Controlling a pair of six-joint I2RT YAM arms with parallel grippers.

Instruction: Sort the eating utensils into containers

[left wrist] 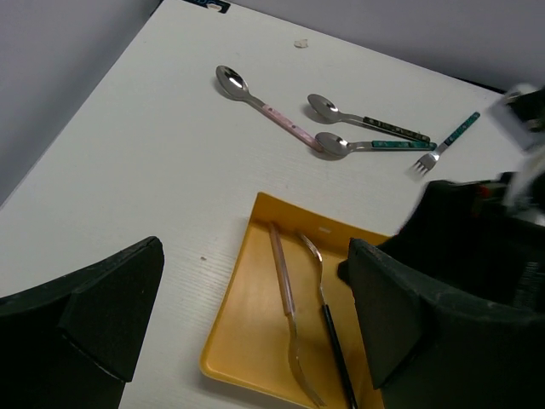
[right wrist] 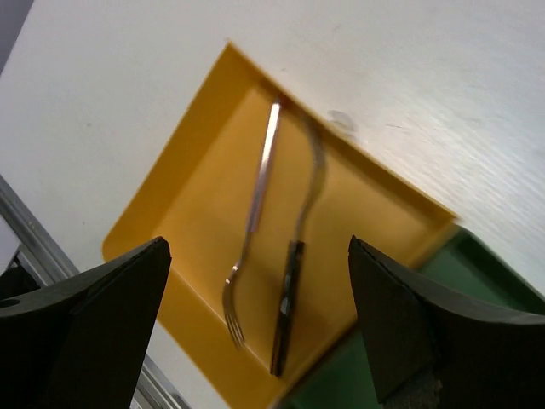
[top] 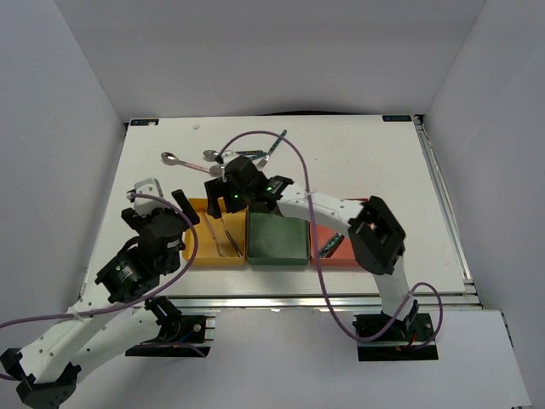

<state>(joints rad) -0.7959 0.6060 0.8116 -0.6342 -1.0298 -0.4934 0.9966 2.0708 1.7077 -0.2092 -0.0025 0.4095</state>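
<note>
The yellow-orange tray holds two forks, one pink-handled and one dark-handled; both also show in the right wrist view, the pink-handled fork and the dark-handled fork. My right gripper hovers open and empty above that tray. My left gripper is open and empty at the tray's left side. On the table beyond lie a pink-handled spoon, a black-handled spoon, a teal-handled spoon and a small teal fork. The green tray looks empty. The red tray holds a dark utensil.
The right arm reaches across the green tray and blocks the yellow tray's right side in the left wrist view. White walls enclose the table on three sides. A metal rail runs along the near edge, just in front of the trays.
</note>
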